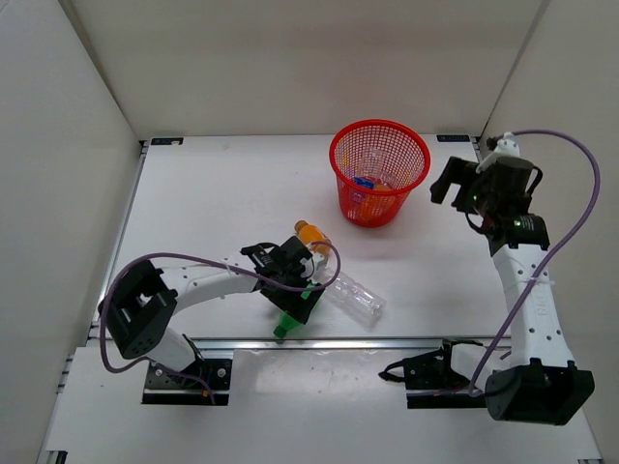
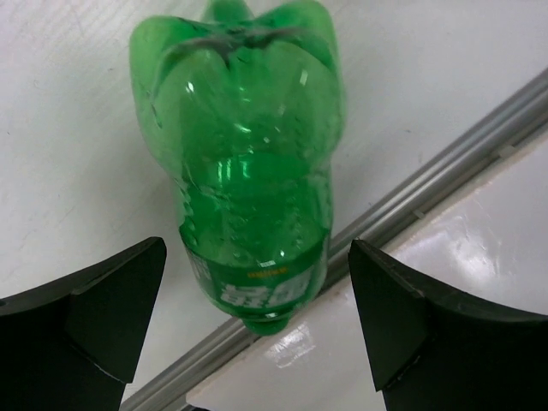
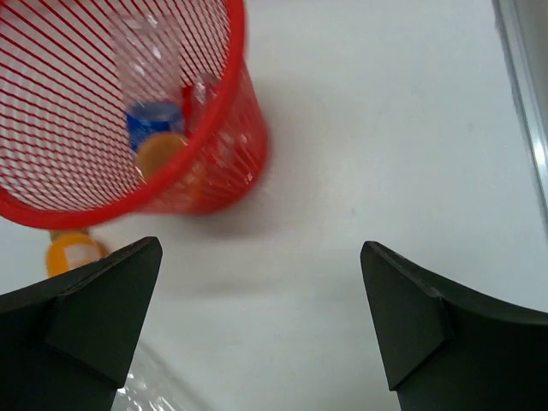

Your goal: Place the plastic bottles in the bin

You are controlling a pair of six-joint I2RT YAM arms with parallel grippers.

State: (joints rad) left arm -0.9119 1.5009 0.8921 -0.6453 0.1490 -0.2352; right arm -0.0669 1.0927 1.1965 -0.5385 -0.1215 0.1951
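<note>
Your left gripper [image 2: 257, 274] stands released, jaws straddling the green bottle [image 2: 244, 163] for a grasp, well short of the bin [image 1: 369, 209]. Nearer the bin lie the clear bottle [image 1: 354, 299] and orange-filled bottle [image 1: 311, 235]; beside it your right gripper [image 3: 261, 265] hangs wide, empty.

Some bottles [image 1: 368, 182] lie in the bin [image 1: 373, 211], behind and right of three loose bottles [image 1: 354, 299] on the table [image 1: 213, 208].

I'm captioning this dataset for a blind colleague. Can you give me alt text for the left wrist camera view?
A green plastic bottle lies on the white table, lobed base toward the top of the frame, labelled end by a metal rail. The two dark fingers of the left gripper stand open on either side of it, not touching.
</note>
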